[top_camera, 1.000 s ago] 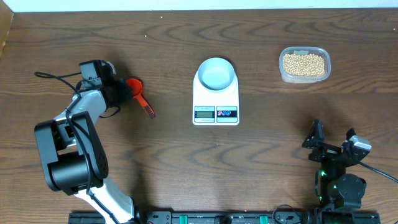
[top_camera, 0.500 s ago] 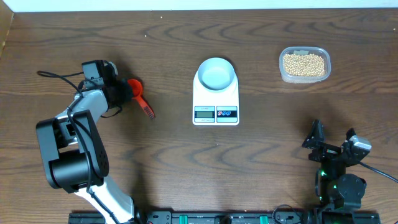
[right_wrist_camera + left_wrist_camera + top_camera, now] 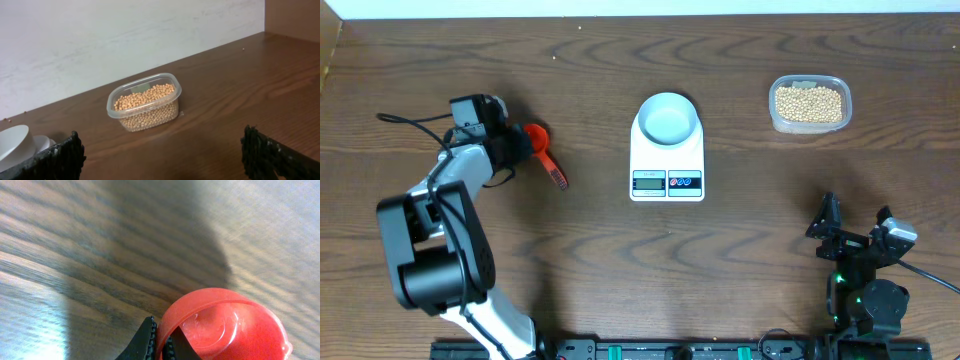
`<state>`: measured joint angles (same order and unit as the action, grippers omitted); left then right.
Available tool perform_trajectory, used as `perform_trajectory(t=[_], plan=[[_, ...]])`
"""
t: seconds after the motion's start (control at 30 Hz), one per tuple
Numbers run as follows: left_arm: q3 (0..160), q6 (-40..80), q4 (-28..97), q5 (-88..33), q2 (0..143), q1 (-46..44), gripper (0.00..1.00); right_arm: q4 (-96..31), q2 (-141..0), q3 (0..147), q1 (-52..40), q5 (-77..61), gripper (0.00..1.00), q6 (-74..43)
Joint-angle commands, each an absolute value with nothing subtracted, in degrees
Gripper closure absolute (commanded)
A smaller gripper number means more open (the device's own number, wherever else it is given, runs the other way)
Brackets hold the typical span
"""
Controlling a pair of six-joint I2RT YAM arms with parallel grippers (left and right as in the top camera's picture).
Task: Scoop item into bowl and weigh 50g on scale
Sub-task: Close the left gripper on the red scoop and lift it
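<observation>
Where the left gripper stood part-open over the red scoop a second ago, the overhead view now has it clamped on the scoop's cup, well left of the scale. The scoop has barely shifted. We judge the tool secured, so lifting it and carrying it across to the beans should come next. The bowl sits empty on the back of the scale. The beans fill a clear tub well right of the scale and a little behind it. The right gripper waits right of the scale, toward the table's front edge, released and holding nothing. We cannot read the scale's display.

From the left wrist, two dark fingertips pinch the thin red wall of the scoop. Its handle is out of frame.

From the right wrist, the fingers stand wide apart, with the tub of beans beyond them. Only a sliver of the bowl shows at the left edge, and we can hardly make out the scale beneath it.
</observation>
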<state>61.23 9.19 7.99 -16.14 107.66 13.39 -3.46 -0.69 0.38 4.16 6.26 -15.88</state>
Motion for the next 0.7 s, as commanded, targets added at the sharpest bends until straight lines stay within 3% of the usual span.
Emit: perform_trajectory(t=[0.0, 0.17, 0.47, 0.67], plan=[[62.35, 10.61, 8.99, -16.05, 101.43, 13.15, 0.93, -3.68, -0.4, 0.32, 3.66, 6.55, 0.01, -15.18], [62.35, 11.33, 10.92, -19.53, 95.9, 13.15, 0.93, -3.68, -0.4, 0.32, 3.66, 6.55, 0.01, -15.18], [62.35, 24.14, 11.94, -22.17, 90.76, 13.15, 0.93, -3.68, -0.4, 0.3, 3.66, 6.55, 0.01, -15.18], [62.35, 25.63, 12.45, -30.72, 90.7, 13.15, 0.93, -3.66, -0.4, 0.32, 3.66, 6.55, 0.01, -15.18]])
